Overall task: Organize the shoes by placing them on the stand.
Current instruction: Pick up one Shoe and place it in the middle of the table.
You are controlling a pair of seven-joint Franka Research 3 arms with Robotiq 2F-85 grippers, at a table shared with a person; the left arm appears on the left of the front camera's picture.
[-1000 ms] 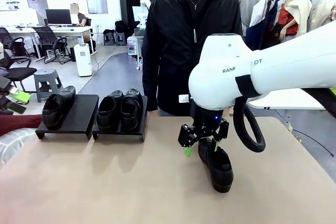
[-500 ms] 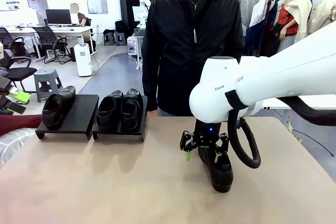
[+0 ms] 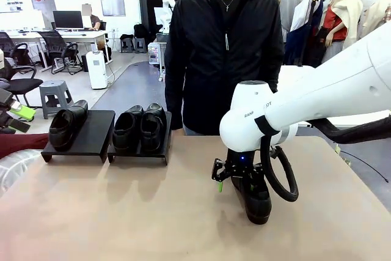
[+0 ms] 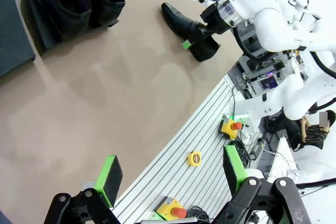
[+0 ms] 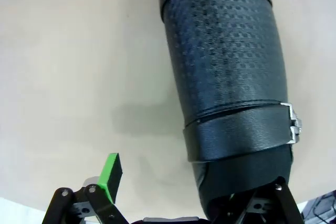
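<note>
Three shoes sit on the stands [image 3: 91, 145] at the bench's far left edge. One shoe [image 3: 253, 197] is left, lying mid-bench. Your right pincer [image 3: 235, 175] straddles it, released; your left pincer [image 4: 173, 179] hangs released.

Grey floor [image 3: 131, 87], desks [image 3: 73, 35], office chairs [image 3: 21, 80], stool [image 3: 55, 97]

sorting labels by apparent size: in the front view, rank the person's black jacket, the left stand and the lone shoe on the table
1. The person's black jacket, clearly largest.
2. The left stand.
3. The lone shoe; it is partly hidden by the right arm and nearer the camera, so its place below the stand is unsure.
</note>
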